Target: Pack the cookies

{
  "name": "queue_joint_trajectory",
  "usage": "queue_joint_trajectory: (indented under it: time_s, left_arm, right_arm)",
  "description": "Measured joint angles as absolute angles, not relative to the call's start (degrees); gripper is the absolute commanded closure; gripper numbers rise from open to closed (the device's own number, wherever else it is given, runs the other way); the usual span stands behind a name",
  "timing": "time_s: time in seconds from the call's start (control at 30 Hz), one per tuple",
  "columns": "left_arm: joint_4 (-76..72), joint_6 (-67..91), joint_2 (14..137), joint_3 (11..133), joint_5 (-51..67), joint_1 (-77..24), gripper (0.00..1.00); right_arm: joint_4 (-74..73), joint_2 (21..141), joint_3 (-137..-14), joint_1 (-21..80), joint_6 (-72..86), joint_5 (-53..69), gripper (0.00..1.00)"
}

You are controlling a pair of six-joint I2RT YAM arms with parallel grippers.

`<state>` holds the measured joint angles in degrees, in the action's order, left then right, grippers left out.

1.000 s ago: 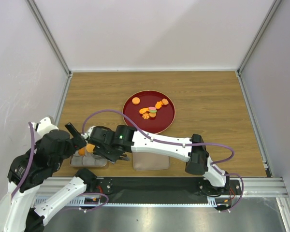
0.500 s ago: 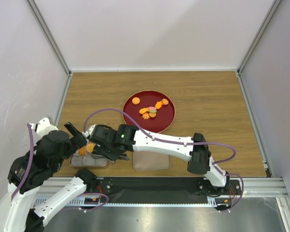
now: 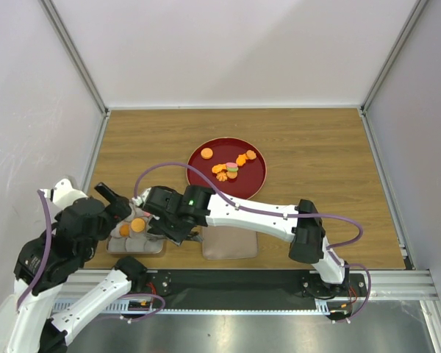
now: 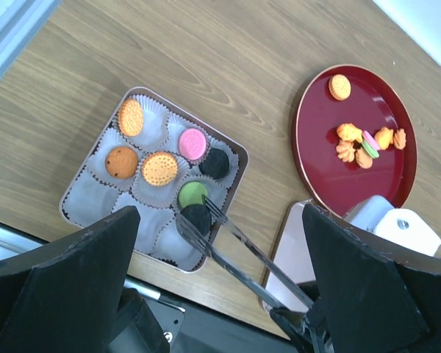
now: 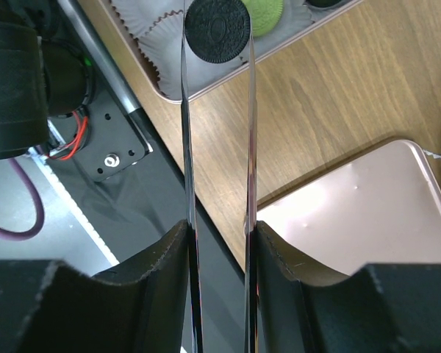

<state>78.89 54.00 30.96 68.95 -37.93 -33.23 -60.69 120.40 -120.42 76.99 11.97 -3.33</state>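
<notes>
Now the right gripper (image 5: 219, 237), clamped on thin metal tongs (image 5: 184, 147), pinches a dark round cookie (image 5: 217, 29) over the near-left square tray (image 4: 88, 200) for packing.

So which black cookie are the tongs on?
Tongs straddle the black cookie by the green cookie; the other black cookie is by the pink cookie.

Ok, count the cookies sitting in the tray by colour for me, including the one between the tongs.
Orange cookies: 3
Pink cookies: 1
Green cookies: 1
Black cookies: 2, one of them between the tongs
Total in the tray: 7
</notes>
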Motion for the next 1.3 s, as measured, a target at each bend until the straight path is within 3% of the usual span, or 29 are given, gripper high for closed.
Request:
queue_joint_trajectory:
  time_s: [0.7,1.3]
  left_arm:
    - [78.52,53.93,37.98,87.29,-43.64,-33.23,0.0]
    - [78.46,51.83,41.71,96.25,-44.93,-33.23,0.0]
  right_arm:
    - [-60.53,120.03,-119.52,78.06,11.92,-2.22,0.58]
    - [-61.01,120.01,-119.37,78.43,11.46,-2.44,0.5]
